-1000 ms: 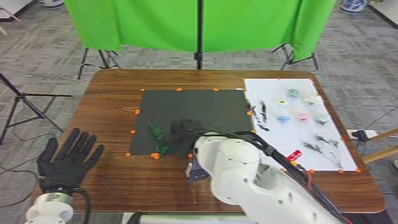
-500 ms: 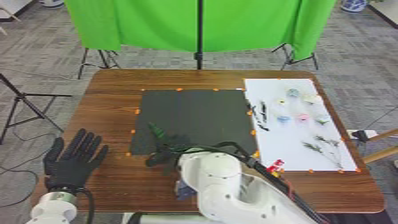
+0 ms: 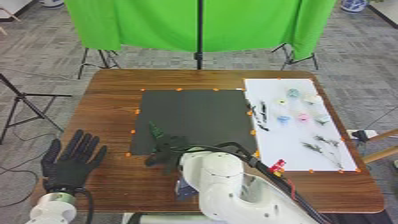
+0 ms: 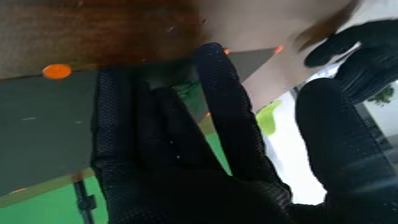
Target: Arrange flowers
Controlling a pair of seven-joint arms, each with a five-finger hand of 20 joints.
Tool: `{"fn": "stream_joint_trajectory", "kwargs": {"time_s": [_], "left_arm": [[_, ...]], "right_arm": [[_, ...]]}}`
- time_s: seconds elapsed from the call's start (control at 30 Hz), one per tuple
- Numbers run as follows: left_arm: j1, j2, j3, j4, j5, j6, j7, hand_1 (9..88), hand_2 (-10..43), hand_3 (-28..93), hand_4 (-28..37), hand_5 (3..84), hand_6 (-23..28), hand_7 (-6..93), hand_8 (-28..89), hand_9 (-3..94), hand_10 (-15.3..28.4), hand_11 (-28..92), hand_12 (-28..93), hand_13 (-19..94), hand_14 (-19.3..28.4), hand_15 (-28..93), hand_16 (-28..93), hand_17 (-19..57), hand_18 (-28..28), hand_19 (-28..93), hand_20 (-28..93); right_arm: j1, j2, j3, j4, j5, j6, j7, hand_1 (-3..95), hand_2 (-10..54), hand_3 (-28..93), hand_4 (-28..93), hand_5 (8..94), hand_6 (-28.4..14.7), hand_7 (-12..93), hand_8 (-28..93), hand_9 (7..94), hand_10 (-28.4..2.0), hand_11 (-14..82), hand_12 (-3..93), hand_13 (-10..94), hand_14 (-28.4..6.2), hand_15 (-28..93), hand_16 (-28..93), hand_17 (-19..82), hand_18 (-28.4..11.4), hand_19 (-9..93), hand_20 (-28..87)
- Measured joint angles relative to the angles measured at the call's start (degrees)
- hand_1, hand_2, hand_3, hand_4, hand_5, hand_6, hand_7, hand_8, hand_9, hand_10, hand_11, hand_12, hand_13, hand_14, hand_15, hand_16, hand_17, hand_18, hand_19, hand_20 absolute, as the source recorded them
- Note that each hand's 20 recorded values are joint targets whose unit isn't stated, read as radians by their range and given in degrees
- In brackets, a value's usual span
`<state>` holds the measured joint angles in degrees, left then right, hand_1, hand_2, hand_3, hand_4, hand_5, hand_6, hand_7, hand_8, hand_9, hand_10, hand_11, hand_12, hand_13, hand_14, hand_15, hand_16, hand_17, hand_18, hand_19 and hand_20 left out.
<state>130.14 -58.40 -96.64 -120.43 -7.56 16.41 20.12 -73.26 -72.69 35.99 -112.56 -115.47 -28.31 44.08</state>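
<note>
- Sliding nearer and leftward over the last second, your right hand (image 3: 165,156) is now at the near-left part of the dark mat (image 3: 200,110); its fingers are straight, thumb apart, with no pinch visible.
- You have one leafy sprig (image 3: 156,131) on that mat, its tip just beyond the hand and about where it was; it looks unlifted, so you're likely lining up a grasp or adjusting it.
- Hands: two of yours; the left hand (image 3: 69,165) is spread beside the mat.
- Mat, one; white sheet (image 3: 271,137), one, on your right.
- Thin greenery (image 3: 313,146) on the sheet: at least two stems, overlapping; you can't count exactly.
- Farther up, clear blooms, six: two blue flowers (image 3: 284,119), one pink flower (image 3: 303,117), one yellow flower (image 3: 282,101), one white flower (image 3: 313,100), one pale green flower.
</note>
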Motion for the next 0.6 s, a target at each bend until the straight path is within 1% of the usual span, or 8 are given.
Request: {"fn": "stream_joint_trajectory", "kwargs": {"time_s": [0.2,0.23,0.33,0.4,0.43,0.47,0.6], "left_arm": [[-0.13,-0.24,-0.10,0.02,-0.28,0.01,-0.12,24.0,11.6,76,-28.3,42.1,7.5,15.9,-9,36.3,14.8,25,13,27,14.4,40,-6,-6.0,14.3,36,17],[-0.18,-0.29,-0.11,0.06,-0.28,0.01,-0.17,24.0,11.7,76,-28.3,42.1,7.6,15.9,-9,36.3,14.8,25,13,27,14.4,40,-6,-6.0,14.3,36,17],[-0.38,-0.39,-0.15,0.18,-0.11,-0.02,-0.27,24.1,11.7,76,-28.3,42.1,7.7,15.8,-9,36.3,14.8,25,13,27,14.5,40,-6,-6.0,14.4,36,17],[-0.44,-0.44,-0.17,0.21,0.20,-0.04,-0.28,24.0,11.7,76,-28.3,42.1,7.6,15.8,-9,36.3,14.9,25,13,27,14.6,40,-6,-6.1,14.4,36,17],[-0.44,-0.47,-0.17,0.21,0.45,-0.07,-0.28,24.0,11.7,76,-28.3,42.1,7.6,15.8,-9,36.4,14.9,25,13,27,14.6,40,-6,-6.1,14.4,36,17],[-0.43,-0.51,-0.17,0.21,0.73,-0.12,-0.28,23.9,11.7,76,-28.3,42.1,7.5,15.7,-9,36.3,14.9,25,13,27,14.6,40,-6,-6.1,14.4,36,17],[0.12,-0.56,-0.30,0.11,1.47,-0.54,-0.12,23.9,11.5,76,-28.3,42.0,7.4,15.9,-9,36.4,14.9,25,13,27,14.6,40,-6,-6.1,14.5,36,17]], "right_arm": [[-0.02,0.88,1.19,-1.34,0.90,1.48,-0.27,22.3,13.1,68,-17,68.0,-7.5,14,-9,38.0,-28.4,7.5,8.1,21,-28.4,38,1,10,-28.4,67,0],[-0.07,1.05,1.43,-1.81,1.05,1.48,-0.38,22.9,12.5,68,-17,68.1,-7.3,14,-9,39.9,-28.4,8.0,8.2,23,-28.3,39,1,11,-28.4,68,0],[-0.57,1.60,3.03,-3.48,1.62,1.45,-1.20,24.5,9.8,69,-17,67.5,-6.3,13,-10,45.9,-27.5,9.8,9.1,31,-25.8,40,2,14,-27.9,69,0],[-1.18,2.28,4.72,-4.59,1.65,2.48,-2.47,24.6,9.2,70,-17,64.0,-7.0,12,-10,48.1,-26.7,10.6,9.8,35,-25.2,41,3,15,-27.8,69,1],[-1.53,2.86,5.53,-5.06,1.57,4.23,-3.09,24.8,8.8,70,-17,61.8,-7.6,12,-10,48.6,-26.6,10.9,10.2,36,-24.9,41,3,16,-27.9,69,1],[-1.93,3.65,6.31,-5.55,1.46,7.11,-3.51,24.9,8.5,71,-17,60.4,-8.3,12,-10,48.8,-26.6,11.1,10.4,36,-24.7,41,3,16,-27.9,70,1],[-4.29,8.18,10.53,-7.63,1.34,23.84,-3.31,24.5,8.0,72,-17,58.5,-9.4,12,-9,47.9,-27.2,11.0,11.3,31,-25.2,41,4,15,-27.1,69,1]]}}
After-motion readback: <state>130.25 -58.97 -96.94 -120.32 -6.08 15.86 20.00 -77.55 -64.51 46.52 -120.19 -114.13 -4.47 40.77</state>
